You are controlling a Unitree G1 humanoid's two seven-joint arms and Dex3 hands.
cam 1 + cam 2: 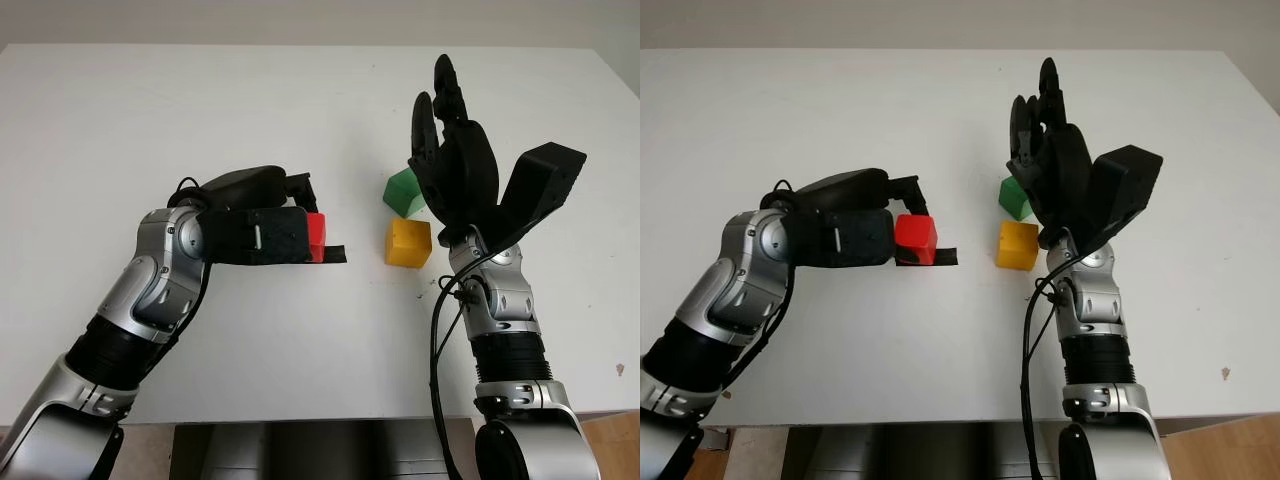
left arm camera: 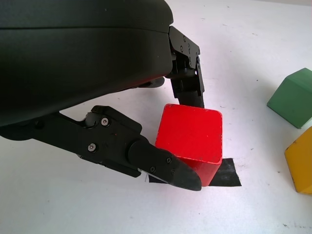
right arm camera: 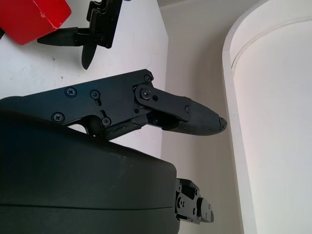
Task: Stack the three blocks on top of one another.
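The left hand (image 1: 902, 222) grips the red block (image 1: 915, 239) at mid-tabletop (image 1: 940, 120) over black tape (image 1: 943, 258), and should open to set it down there, while the open right hand (image 1: 1050, 150) is raised.

Red cube block (image 2: 191, 138): smooth, slight sheen, looks painted.
Yellow cube block (image 1: 409, 243): smooth, matt.
Green cube block (image 1: 402, 191): smooth, matt.
White table top (image 1: 150, 120): matt, faintly scuffed.
Black tape strip (image 2: 226, 173): flat, dull.
Left hand (image 2: 161, 131): matt black plastic shell, metal screws.
Right hand (image 1: 450, 160): matt black plastic.
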